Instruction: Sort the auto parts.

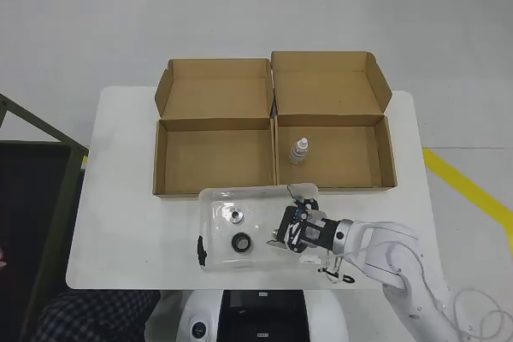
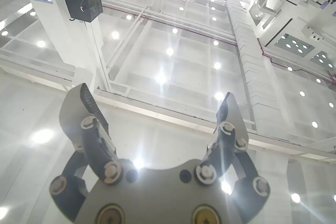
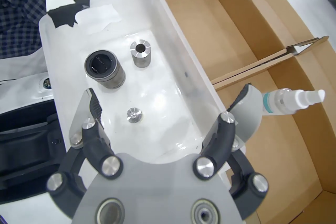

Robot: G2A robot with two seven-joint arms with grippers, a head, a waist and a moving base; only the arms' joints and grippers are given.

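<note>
The right gripper [image 3: 169, 92] is held wide open and empty over a translucent white plastic bin [image 3: 178, 51], in which a large steel linear bearing [image 3: 105, 68], a smaller steel sleeve [image 3: 141, 53] and a small steel disc [image 3: 134, 114] are stood. A white spray bottle [image 3: 288, 100] is kept in the adjacent brown cardboard box [image 3: 288, 156]. The left gripper [image 2: 156, 92] is likewise spread open, empty.

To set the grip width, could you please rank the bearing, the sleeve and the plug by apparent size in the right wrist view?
1. bearing
2. sleeve
3. plug
The plug lies nearest the camera yet looks smallest, so the order seems safe.
</note>
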